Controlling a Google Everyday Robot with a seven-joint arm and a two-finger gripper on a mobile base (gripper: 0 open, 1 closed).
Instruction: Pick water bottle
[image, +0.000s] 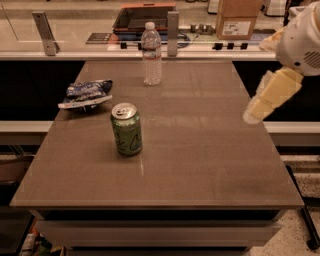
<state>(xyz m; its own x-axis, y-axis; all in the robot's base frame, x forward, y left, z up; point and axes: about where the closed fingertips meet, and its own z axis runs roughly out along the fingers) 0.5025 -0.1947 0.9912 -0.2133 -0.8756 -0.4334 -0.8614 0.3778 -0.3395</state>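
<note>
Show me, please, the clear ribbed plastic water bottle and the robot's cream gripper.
Clear ribbed plastic water bottle (151, 56): camera view, mid body.
Cream gripper (253, 114): camera view, fingertips, by right edge of table (200, 170).

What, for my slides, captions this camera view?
Water bottle stands far back; gripper hangs beside the table's right edge.
</note>
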